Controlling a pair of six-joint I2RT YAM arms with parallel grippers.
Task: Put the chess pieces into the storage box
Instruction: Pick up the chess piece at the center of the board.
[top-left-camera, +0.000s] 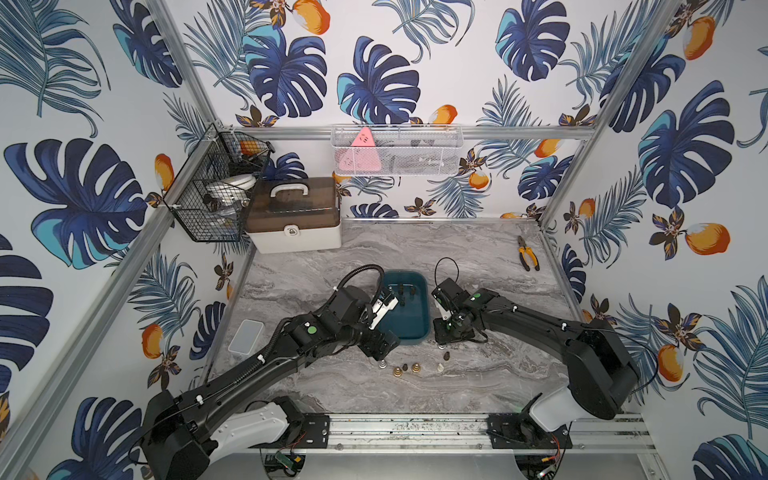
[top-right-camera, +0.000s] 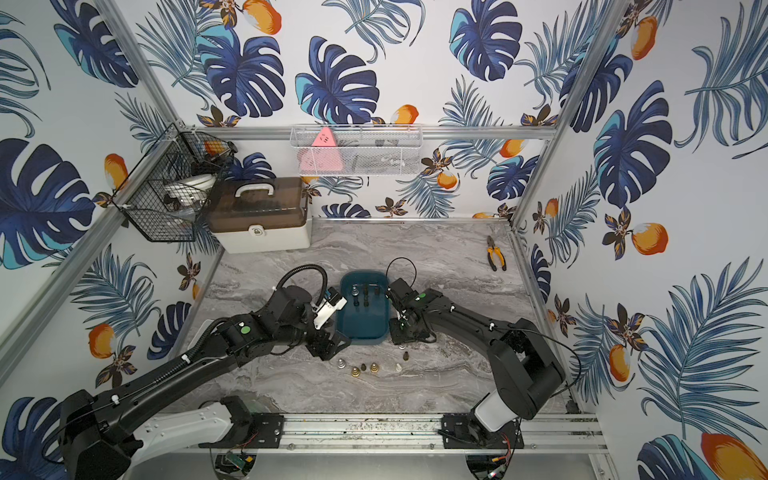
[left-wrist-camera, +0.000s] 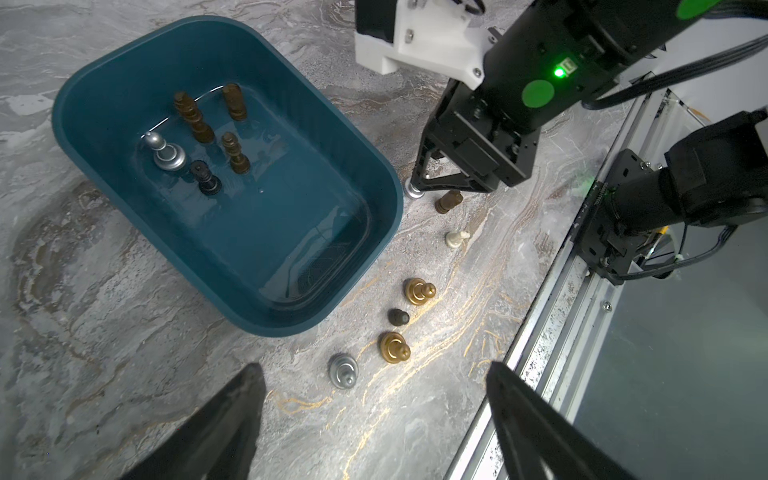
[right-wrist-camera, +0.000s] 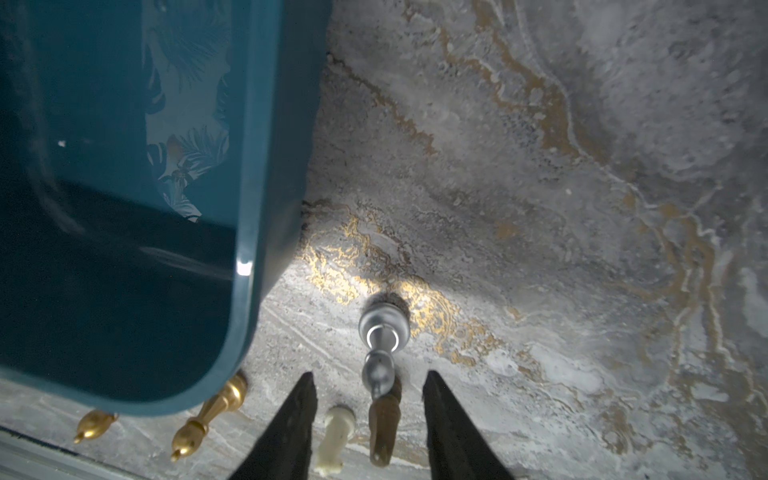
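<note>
The dark teal storage box (top-left-camera: 426, 308) (left-wrist-camera: 291, 232) sits mid-table and holds several upright chess pieces: brown ones (left-wrist-camera: 193, 116), a black one (left-wrist-camera: 205, 178) and a silver one (left-wrist-camera: 164, 153). More pieces stand in front of it: silver (top-left-camera: 382, 365), two gold (left-wrist-camera: 419, 291) (left-wrist-camera: 394, 347), a dark one (left-wrist-camera: 399, 317), white (top-left-camera: 440, 367) and brown (top-left-camera: 446, 355). My left gripper (left-wrist-camera: 374, 370) hangs open and empty above the silver one (left-wrist-camera: 343, 370). My right gripper (right-wrist-camera: 369, 376) is down at the box's front right corner. Its jaws straddle another silver piece (right-wrist-camera: 382, 332) with gaps on both sides.
A white case with a brown lid (top-left-camera: 293, 216) stands at the back left under a black wire basket (top-left-camera: 212, 187). Yellow-handled pliers (top-left-camera: 528, 252) lie at the back right. A clear flat lid (top-left-camera: 246, 336) lies left of my left arm. A metal rail (top-left-camera: 415, 430) runs along the front edge.
</note>
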